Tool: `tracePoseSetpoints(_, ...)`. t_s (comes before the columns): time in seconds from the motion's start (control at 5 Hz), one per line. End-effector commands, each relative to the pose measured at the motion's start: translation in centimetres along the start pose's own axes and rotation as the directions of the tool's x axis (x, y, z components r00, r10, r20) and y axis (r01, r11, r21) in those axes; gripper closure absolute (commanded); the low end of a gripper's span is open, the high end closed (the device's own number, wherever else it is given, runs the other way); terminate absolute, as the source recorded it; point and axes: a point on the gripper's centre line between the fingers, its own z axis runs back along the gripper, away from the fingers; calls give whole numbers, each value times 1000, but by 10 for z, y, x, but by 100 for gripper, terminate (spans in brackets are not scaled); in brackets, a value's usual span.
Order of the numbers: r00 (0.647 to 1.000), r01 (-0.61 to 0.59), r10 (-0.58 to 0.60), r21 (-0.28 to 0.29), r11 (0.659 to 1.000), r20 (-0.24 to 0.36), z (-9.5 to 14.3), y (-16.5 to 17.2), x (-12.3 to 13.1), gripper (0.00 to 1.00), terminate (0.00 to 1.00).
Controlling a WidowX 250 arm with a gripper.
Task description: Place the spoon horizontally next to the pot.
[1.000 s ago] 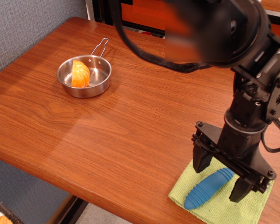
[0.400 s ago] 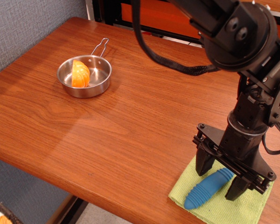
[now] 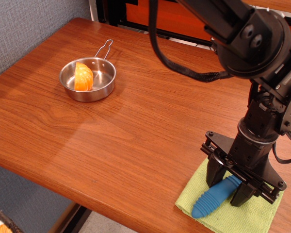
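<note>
The spoon point(image 3: 211, 199) lies on a green cloth at the front right of the table. Only its ribbed blue handle shows; the silver bowl is hidden behind the gripper. My gripper point(image 3: 228, 184) points down over the handle's upper end, with a finger on each side of it. The pot point(image 3: 98, 92), a small shiny steel pan with a wire loop handle, stands far off at the back left of the table.
An orange wedge-shaped piece point(image 3: 83, 76) stands inside the pot. The green cloth point(image 3: 242, 216) lies at the table's front right edge. The wooden table point(image 3: 136, 121) runs between pot and cloth. A grey wall stands to the left.
The gripper has come down a little over the spoon's handle and its fingers have closed in from a wide stance towards the handle. The pot has not moved.
</note>
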Motion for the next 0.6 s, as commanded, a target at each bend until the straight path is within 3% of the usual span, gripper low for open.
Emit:
tracePoseSetpoints(0.0,998,-12,12,6,1000,64,24,0,-2,100,0)
tracePoseSetpoints(0.4,994,-43,40,21,999,106,55,13,-2,100,0)
